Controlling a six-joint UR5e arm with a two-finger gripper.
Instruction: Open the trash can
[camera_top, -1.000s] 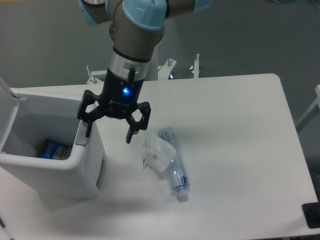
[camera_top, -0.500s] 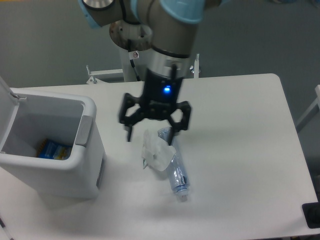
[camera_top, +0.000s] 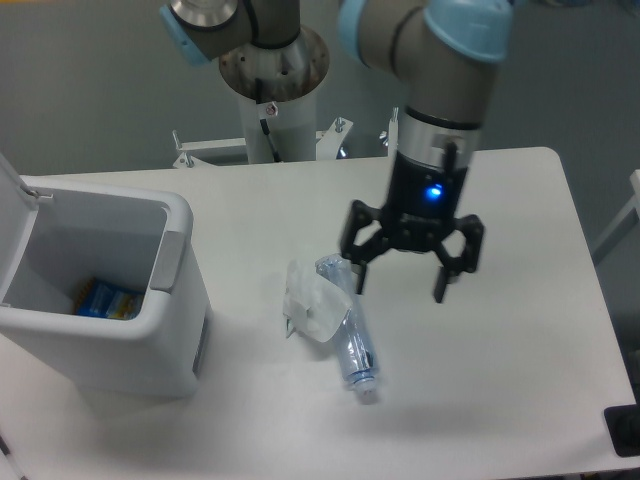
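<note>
- Now, at your 9 o'clock the trash can (camera_top: 100, 340) stands open on the table (camera_top: 520, 330), lid (camera_top: 12, 215) swung up, grey tab (camera_top: 167, 262) on its near rim; something blue and yellow (camera_top: 100, 298) lies inside.
- Toward 3 o'clock of it you see a crumpled clear bottle (camera_top: 345, 325) lying flat.
- Just beyond, the gripper (camera_top: 400, 282) hovers with fingers spread, holding nothing.
- You can read no writing.
</note>
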